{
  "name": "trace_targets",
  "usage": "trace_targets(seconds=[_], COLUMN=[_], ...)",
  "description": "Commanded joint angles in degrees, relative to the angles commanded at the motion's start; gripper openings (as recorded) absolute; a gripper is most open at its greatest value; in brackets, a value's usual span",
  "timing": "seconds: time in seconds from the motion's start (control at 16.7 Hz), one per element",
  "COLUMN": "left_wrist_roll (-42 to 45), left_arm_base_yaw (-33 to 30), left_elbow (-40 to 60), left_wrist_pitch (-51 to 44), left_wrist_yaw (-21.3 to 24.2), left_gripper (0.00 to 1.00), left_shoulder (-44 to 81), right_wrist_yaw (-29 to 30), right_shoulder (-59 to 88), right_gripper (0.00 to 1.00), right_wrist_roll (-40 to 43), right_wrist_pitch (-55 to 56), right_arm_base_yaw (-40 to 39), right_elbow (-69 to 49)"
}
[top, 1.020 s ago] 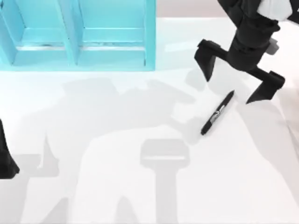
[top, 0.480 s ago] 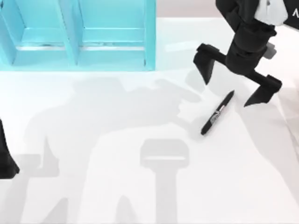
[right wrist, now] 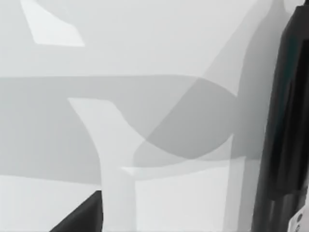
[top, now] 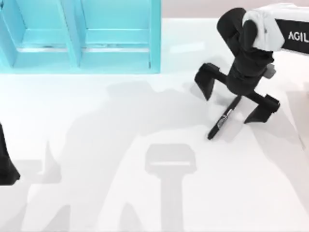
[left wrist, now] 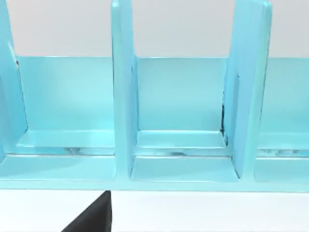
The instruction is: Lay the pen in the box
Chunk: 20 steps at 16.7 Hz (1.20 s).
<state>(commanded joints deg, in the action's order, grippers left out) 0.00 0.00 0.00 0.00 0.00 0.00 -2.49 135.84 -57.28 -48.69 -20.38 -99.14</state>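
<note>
Jaws, top view: the right gripper (top: 236, 94) is held with its fingers spread wide apart, one finger on each side of the pen (top: 224, 118), nothing clamped between them.
Pen, top view: it is seen lying flat and slantwise on the white table (top: 145, 203), toward the table's right edge, its upper end under the wrist between the two fingers and its lower end reaching out past them toward the near edge.
Box, top view: the turquoise box (top: 79, 36) is set at the far left corner of the table, well apart from the pen; no pen is seen in the compartments that show.
Left arm, top view: the left arm (top: 7, 162) is parked at the table's left edge.
Left wrist view: the box's upright dividers and open compartments are faced; a dark finger tip of the left gripper (left wrist: 91, 220) is seen against the table, and whether those jaws are apart or together cannot be told.
Right wrist view: bare table with shadows is seen, and a long black barrel (right wrist: 285, 125), probably the pen, lies close in.
Progress: the task is judged to be at its start; the pen is not yet gripped.
Left to do: closing on the barrel, lifting, carrying across to the box, laying it in.
</note>
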Motion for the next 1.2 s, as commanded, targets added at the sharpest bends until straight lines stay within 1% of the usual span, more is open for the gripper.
trace_targets(seconds=[0.24,1.02,1.08,1.2], left_wrist_roll=[0.0,0.0,0.0,0.0], left_arm_base_yaw=[0.0,0.0,0.0,0.0], left_elbow=[0.0,0.0,0.0,0.0], left_wrist_pitch=[0.0,0.0,0.0,0.0], left_wrist_yaw=[0.0,0.0,0.0,0.0], left_gripper=[1.0,1.0,1.0,1.0], left_shoulder=[0.0,0.0,0.0,0.0], right_wrist_yaw=[0.0,0.0,0.0,0.0], right_shoulder=[0.0,0.0,0.0,0.0], right_gripper=[1.0,0.02,0.0,0.0], right_wrist_roll=[0.0,0.0,0.0,0.0], right_wrist_pitch=[0.1,0.1,0.1,0.1], right_arm_base_yaw=[0.0,0.0,0.0,0.0], right_elbow=[0.0,0.0,0.0,0.0])
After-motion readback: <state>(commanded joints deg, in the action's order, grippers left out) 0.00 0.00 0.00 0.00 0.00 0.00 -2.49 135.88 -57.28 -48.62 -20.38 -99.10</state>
